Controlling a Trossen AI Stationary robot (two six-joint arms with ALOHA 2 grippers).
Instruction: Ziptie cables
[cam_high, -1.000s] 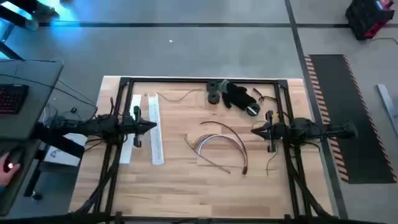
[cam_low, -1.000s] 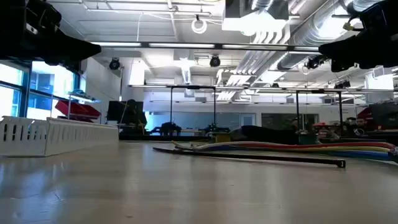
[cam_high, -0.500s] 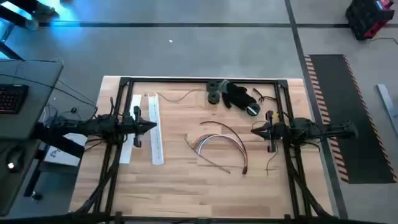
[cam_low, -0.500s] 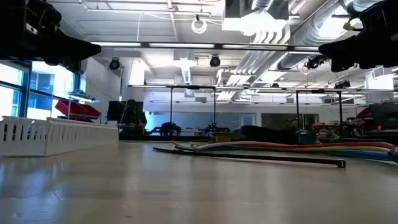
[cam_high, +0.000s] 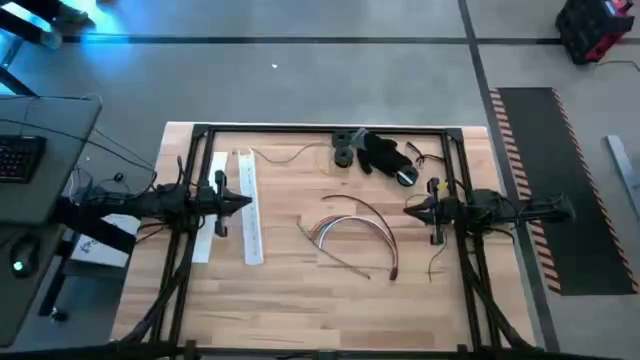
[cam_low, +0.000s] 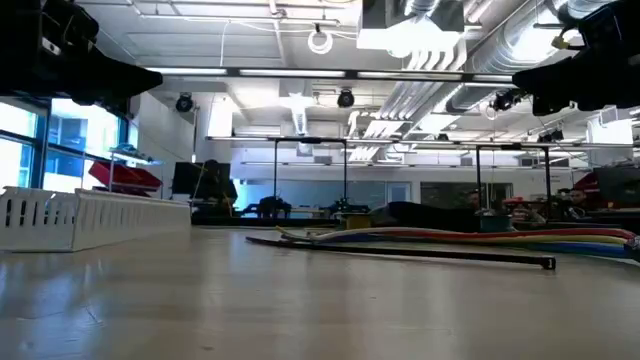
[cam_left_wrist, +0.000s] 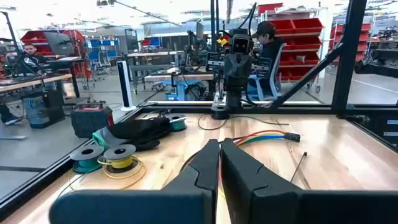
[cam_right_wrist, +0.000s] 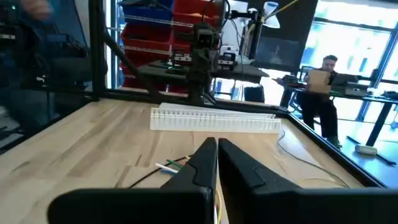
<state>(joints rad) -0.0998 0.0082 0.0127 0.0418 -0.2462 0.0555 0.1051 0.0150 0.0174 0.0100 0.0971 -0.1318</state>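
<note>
1. The cables lie loose on the table, near its middle and a little toward the right arm's side; they curve in an arch, with one dark strand trailing out toward the near edge; in the low view they lie flat on the wood.
2. The left gripper hangs above the table's left part, over the white strips; its fingers are pressed together with nothing between them.
3. The right gripper hangs just beside the right end of the cables, clear of them; its fingers are closed together and hold nothing.
4. A black heap with round black parts sits at the far edge; in the left wrist view wire spools lie beside it.
5. A person sits at a desk beyond the table in the right wrist view.
</note>
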